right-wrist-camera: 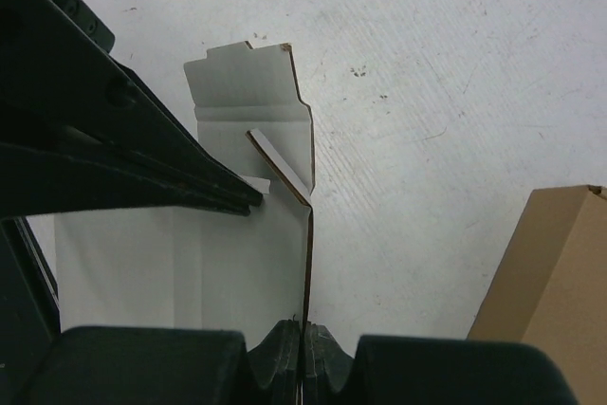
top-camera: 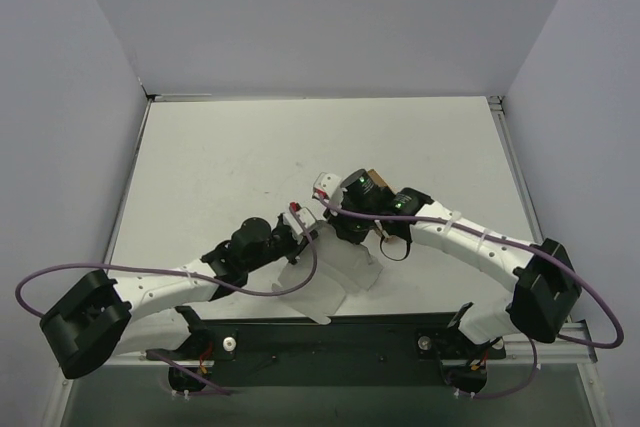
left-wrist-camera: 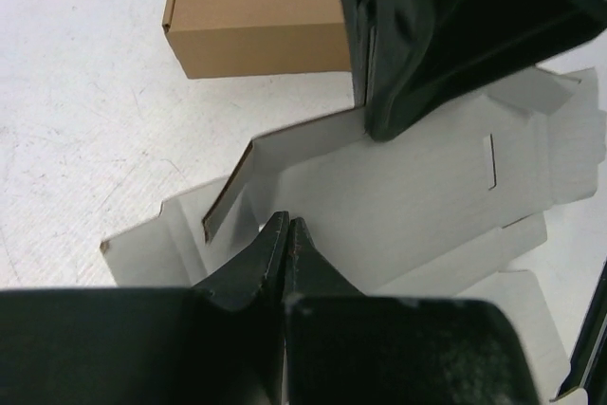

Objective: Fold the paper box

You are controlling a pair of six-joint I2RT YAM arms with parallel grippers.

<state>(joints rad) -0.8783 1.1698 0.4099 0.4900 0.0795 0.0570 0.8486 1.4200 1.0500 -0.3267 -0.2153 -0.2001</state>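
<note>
The paper box [top-camera: 335, 282] is a white-grey card blank lying near the front edge of the table, between the two arms. My right gripper [right-wrist-camera: 303, 329] is shut on the brown-cored edge of one raised side panel [right-wrist-camera: 180, 272]. In the left wrist view it shows as a dark mass [left-wrist-camera: 398, 92] holding that upright flap [left-wrist-camera: 303, 144]. My left gripper [left-wrist-camera: 287, 225] is shut, with its tips above the flat middle panel [left-wrist-camera: 427, 187]. I see no paper between its jaws. In the top view the left gripper [top-camera: 303, 230] and the right gripper [top-camera: 342, 230] sit close together.
A small closed brown cardboard box [left-wrist-camera: 256, 7] stands just behind the blank, partly hidden under the right wrist in the top view [top-camera: 378, 179]. It also shows in the right wrist view [right-wrist-camera: 550, 272]. Grey walls enclose the white table [top-camera: 250, 147] on three sides.
</note>
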